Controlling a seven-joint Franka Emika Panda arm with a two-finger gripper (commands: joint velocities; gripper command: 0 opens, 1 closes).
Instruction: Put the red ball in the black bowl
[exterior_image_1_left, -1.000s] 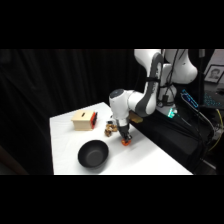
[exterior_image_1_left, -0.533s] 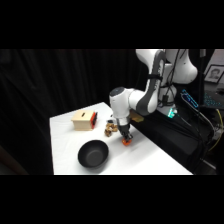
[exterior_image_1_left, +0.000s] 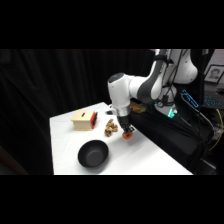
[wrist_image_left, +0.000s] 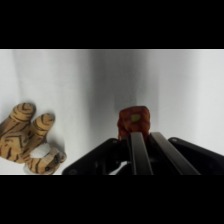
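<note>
The red ball sat low over the white bench, at the tip of the arm's gripper, toward the far middle of the bench top. In the wrist view the ball looked more blocky than round, dark red-orange with a small pale spot on its upper face, and the gripper came up from below so that the two dark fingers ran side by side straight up to it. They stood close together with the ball at their ends, pinched on it as far as I could see. The ball hung clear of the bench.

Just beside the ball, on the side toward the box, lay a small striped toy, tan with dark brown bands; the wrist view showed the toy well to one side of the fingers, apart from the ball. Beyond it, near the far corner of the bench, stood a tan box with a red mark on its end.

The black bowl rested on the near part of the bench, well apart from the ball and with nothing visible inside it. The white arm reached in from the upper right, bending down over the ball.
</note>
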